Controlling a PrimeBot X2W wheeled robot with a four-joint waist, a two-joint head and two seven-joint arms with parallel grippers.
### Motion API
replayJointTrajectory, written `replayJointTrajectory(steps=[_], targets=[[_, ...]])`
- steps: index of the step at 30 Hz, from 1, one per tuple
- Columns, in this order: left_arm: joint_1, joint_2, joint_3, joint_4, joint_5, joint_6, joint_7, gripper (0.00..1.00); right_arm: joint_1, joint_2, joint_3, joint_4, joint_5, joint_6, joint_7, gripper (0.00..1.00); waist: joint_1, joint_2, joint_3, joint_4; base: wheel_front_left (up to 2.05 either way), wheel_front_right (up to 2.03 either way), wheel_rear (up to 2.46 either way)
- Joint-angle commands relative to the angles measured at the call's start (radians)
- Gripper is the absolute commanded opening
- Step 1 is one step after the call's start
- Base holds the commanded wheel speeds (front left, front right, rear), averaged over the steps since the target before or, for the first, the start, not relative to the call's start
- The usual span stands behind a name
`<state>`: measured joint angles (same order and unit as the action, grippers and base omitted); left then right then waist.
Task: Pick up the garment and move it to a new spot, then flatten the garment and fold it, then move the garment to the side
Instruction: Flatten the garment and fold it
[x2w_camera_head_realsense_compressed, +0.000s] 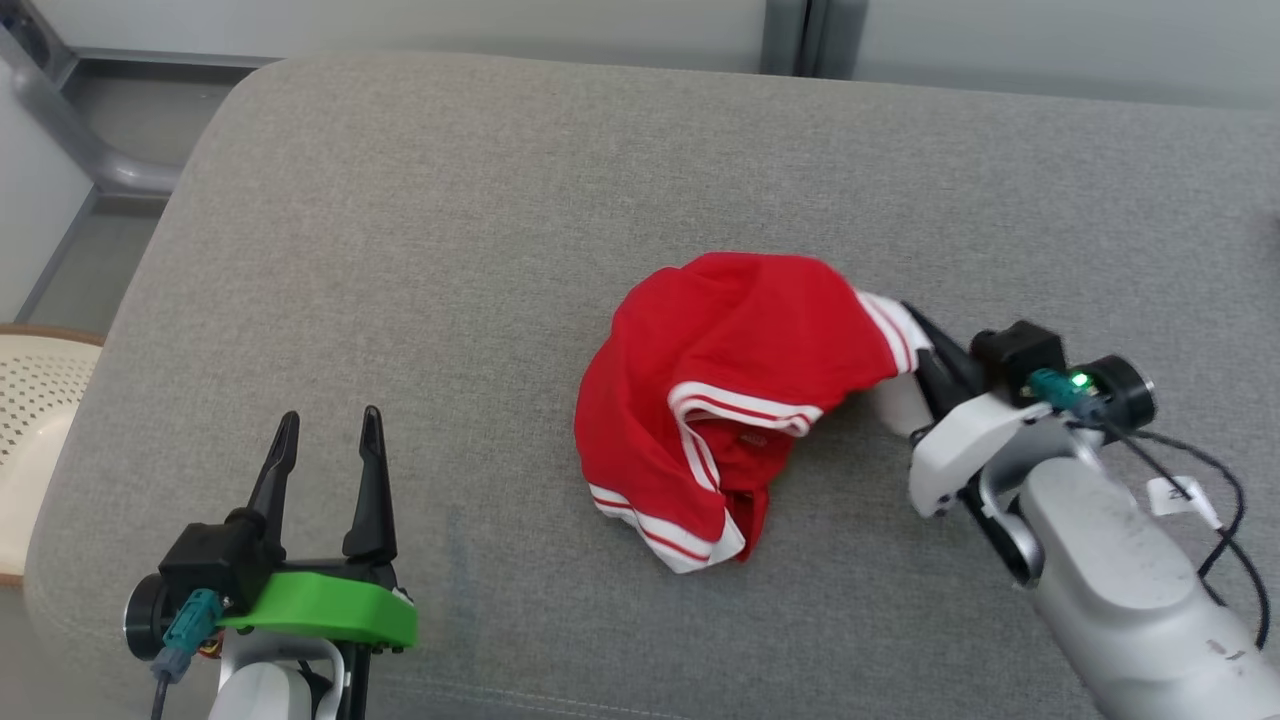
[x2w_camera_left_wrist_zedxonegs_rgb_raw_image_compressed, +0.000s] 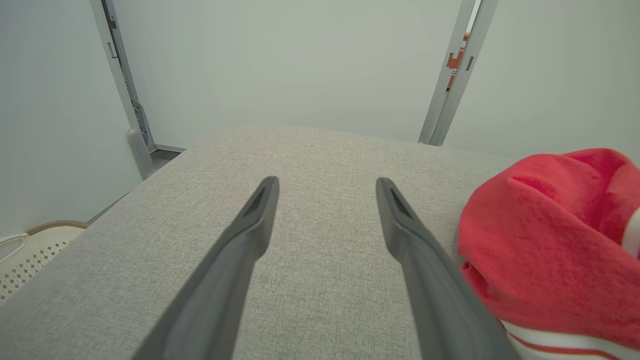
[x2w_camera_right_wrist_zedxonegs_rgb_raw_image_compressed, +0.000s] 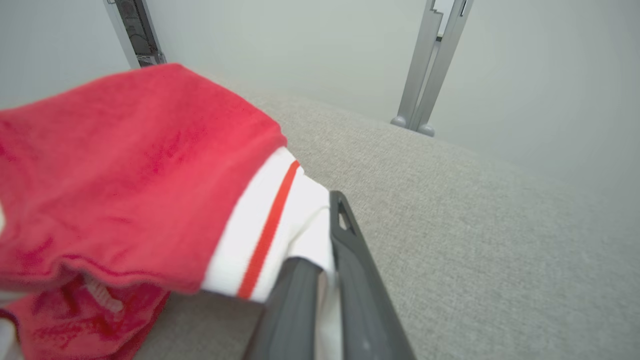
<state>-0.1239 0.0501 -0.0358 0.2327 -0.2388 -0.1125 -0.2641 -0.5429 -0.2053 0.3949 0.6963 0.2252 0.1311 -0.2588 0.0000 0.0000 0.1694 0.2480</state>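
Firmly, we held the red, white-trimmed garment (x2w_camera_head_realsense_compressed: 720, 350) on the grey cushion (x2w_camera_head_realsense_compressed: 400, 250) with our right gripper (x2w_camera_head_realsense_compressed: 915, 325) clamped on its edge, while our left gripper (x2w_camera_head_realsense_compressed: 331, 415) stood spread apart.

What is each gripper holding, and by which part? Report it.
Right gripper: shut on the red garment, pinching its white striped hem. Left gripper: open, holding nothing.
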Motion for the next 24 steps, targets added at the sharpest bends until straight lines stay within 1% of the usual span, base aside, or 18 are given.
replayJointTrajectory(steps=[1,6,10,17,21,24], targets=[[0.01,0.001,0.005,-0.003,0.006,0.006,0.0,1.0,-0.011,-0.022,-0.031,-0.032,-0.013,-0.001,-0.007,0.0,0.0,0.0,-0.018,-0.024,0.0,0.0,0.0],[0.02,0.001,0.002,-0.005,0.012,0.004,0.0,1.0,0.029,-0.094,-0.126,-0.151,-0.036,-0.001,-0.007,0.0,0.0,0.0,-0.04,-0.056,0.0,0.0,0.0],[0.028,0.001,0.003,-0.002,0.015,0.002,0.0,1.0,0.044,-0.149,-0.188,-0.217,-0.053,-0.001,-0.007,0.0,0.0,0.0,-0.057,-0.071,0.0,0.0,0.0],[0.047,0.001,0.0,0.0,0.022,0.0,0.0,1.0,0.066,-0.255,-0.282,-0.309,-0.051,-0.001,0.016,0.0,0.0,0.0,-0.088,-0.073,0.0,0.0,0.0],[0.056,0.001,-0.006,-0.002,0.016,0.0,0.0,1.0,0.086,-0.285,-0.345,-0.373,-0.055,-0.001,0.054,0.0,0.0,0.0,-0.097,-0.068,0.0,0.0,0.0],[0.061,0.001,-0.01,-0.001,0.01,0.002,0.0,1.0,0.095,-0.285,-0.366,-0.429,-0.062,-0.001,0.083,0.0,0.0,0.0,-0.102,-0.062,0.0,0.0,0.0]])
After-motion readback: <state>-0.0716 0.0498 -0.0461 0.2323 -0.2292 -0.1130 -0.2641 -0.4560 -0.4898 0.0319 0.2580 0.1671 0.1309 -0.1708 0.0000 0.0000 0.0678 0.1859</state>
